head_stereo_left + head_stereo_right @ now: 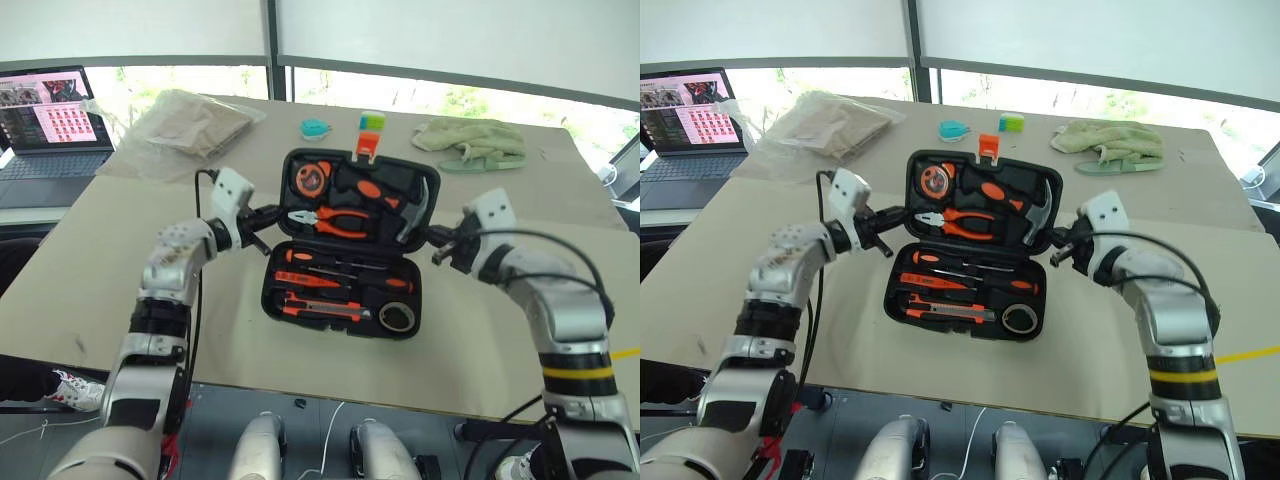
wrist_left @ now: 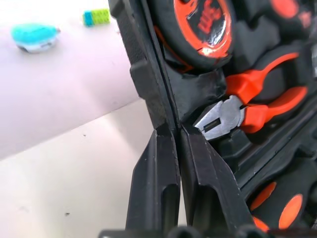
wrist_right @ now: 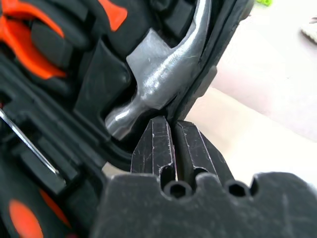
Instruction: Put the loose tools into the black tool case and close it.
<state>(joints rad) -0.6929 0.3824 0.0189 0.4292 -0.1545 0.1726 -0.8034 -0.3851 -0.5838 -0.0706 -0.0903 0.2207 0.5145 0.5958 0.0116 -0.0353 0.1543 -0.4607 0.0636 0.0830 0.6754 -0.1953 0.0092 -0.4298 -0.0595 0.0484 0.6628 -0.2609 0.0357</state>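
We see the black tool case point(image 1: 345, 245) lying open in the middle of the bench point(image 1: 90, 250), its lid half tilted up off the surface. The left hand point(image 1: 268, 213) is clamped on the lid's left edge, beside the pliers point(image 1: 335, 222). The right hand point(image 1: 437, 240) is clamped on the lid's right edge, next to the hammer point(image 1: 415, 208). The screwdrivers point(image 1: 310, 281), utility knife point(image 1: 325, 308) and tape roll point(image 1: 398, 316) sit in the lower half.

Silver arms, black cables, yellow-banded right forearm — black two-fingered claws point(image 1: 268, 213) point(image 1: 438, 238) on white wrist blocks.
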